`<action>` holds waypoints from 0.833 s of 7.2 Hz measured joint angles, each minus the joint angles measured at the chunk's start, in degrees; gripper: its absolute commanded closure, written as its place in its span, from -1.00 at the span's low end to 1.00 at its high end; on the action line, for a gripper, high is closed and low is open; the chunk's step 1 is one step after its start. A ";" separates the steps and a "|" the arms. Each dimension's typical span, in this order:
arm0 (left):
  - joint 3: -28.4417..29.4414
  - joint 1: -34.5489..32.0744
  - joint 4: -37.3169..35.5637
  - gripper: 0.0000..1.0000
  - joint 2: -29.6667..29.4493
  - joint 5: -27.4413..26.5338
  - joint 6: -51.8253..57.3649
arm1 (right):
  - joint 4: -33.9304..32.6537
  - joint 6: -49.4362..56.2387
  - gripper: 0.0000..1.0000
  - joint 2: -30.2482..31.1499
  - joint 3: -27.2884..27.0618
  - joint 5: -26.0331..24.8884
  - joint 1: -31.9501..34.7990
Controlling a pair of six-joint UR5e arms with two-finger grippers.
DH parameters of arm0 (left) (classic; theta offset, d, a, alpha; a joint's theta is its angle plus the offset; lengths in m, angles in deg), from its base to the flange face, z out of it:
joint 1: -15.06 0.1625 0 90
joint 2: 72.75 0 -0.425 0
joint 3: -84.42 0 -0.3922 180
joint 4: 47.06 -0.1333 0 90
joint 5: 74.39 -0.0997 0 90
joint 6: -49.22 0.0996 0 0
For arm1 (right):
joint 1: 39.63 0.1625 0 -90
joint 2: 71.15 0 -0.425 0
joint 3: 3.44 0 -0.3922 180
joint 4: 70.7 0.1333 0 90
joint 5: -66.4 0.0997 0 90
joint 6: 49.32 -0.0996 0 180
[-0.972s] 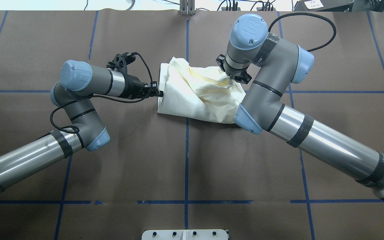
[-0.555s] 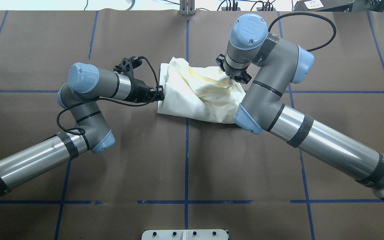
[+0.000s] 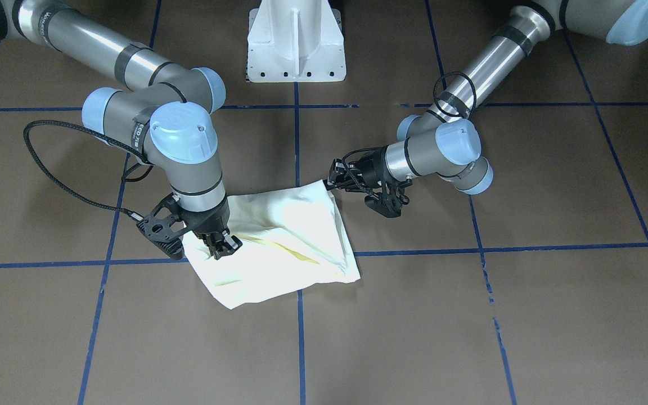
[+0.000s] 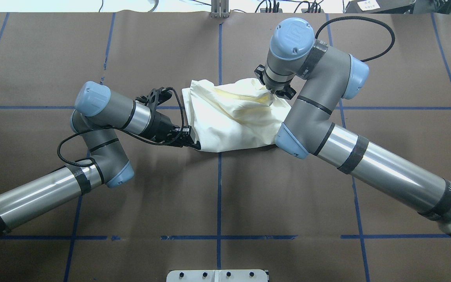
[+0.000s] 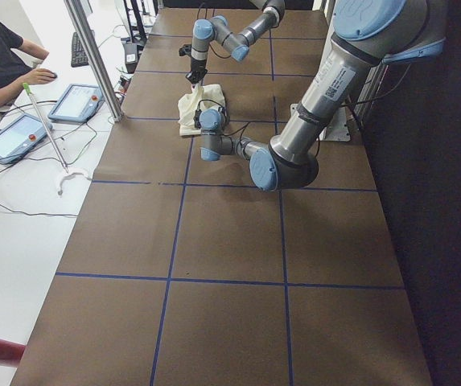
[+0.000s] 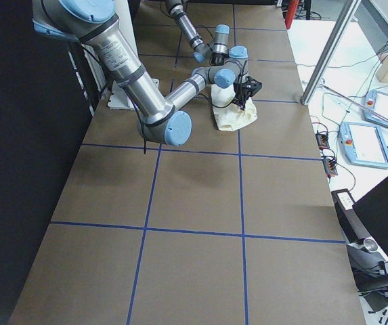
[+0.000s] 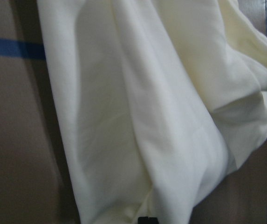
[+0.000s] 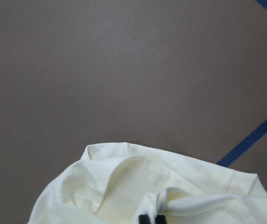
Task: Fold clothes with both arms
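Observation:
The clothes are one pale cream shirt [image 4: 233, 121], bunched in a loose heap on the brown table; no print shows. My left gripper [image 4: 192, 140] lies low and level at the heap's near-left corner, shut on that corner of the shirt. In the front view the left gripper [image 3: 332, 183] meets the shirt [image 3: 284, 236] at its pointed corner. My right gripper [image 4: 274, 92] points straight down on the far right of the heap, shut on a pinch of cloth; the right gripper [image 3: 225, 246] shows the same in the front view. The left wrist view is filled with shirt folds [image 7: 147, 116]; the right one shows mostly table, with shirt folds and a seam [image 8: 124, 186] at the bottom.
Blue tape lines cross the brown table [image 4: 217, 196]. The white pedestal [image 3: 296, 39] stands at the robot's edge. Beyond the far edge are a metal post [image 5: 93, 56], control tablets [image 5: 73, 103] and cables.
My left gripper has swung toward the robot's side, dragging the shirt's left corner with it; the heap has been pulled wider and flatter. The right gripper has stayed put.

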State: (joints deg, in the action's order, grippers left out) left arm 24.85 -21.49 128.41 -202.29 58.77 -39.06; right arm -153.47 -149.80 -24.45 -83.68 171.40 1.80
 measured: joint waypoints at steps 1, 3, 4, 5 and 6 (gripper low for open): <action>-1.21 -0.03 2.12 1.00 0.96 1.98 -1.30 | 0.03 0.06 -0.98 -0.11 0.27 0.01 -0.02; -5.65 -0.55 3.65 1.00 2.84 3.05 -8.10 | 0.00 1.57 -1.00 -0.94 0.53 0.09 0.63; -7.09 -0.91 2.90 1.00 2.68 0.60 -11.30 | -0.04 3.94 -1.00 -1.78 0.54 1.56 2.29; -7.79 -0.99 0.61 1.00 1.71 -3.01 -12.67 | -0.08 5.83 -1.00 -2.67 0.37 5.16 4.63; -8.04 -0.95 -3.20 1.00 -0.10 -6.23 -12.93 | -0.09 6.65 -1.00 -3.23 0.11 7.99 5.85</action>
State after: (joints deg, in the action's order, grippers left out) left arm 16.81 -22.44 125.21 -202.39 52.55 -51.99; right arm -153.56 -143.15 -27.68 -83.56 179.39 7.65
